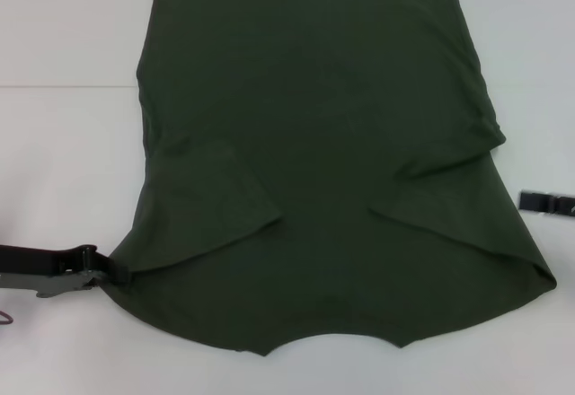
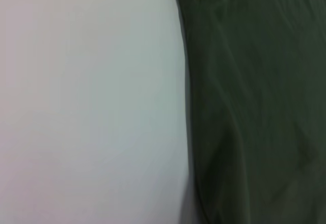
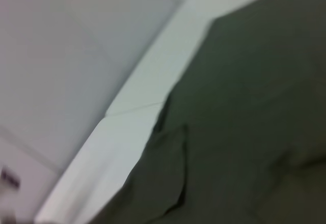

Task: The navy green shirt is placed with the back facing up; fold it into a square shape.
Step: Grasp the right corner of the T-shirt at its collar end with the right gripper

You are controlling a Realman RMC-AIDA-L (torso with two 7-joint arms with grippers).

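Note:
The navy green shirt lies flat on the white table, plain back up, hem at the far side and neckline toward me. Both sleeves are folded inward onto the body. My left gripper is low on the table at the shirt's near left corner, touching its edge. My right gripper shows only as a black tip at the right edge of the head view, apart from the shirt's right side. The left wrist view shows the shirt's edge against the table. The right wrist view shows the shirt short of the table's edge.
White table surface lies bare left and right of the shirt. A seam line crosses the table at the far left. The right wrist view shows the table's edge with grey floor beyond it.

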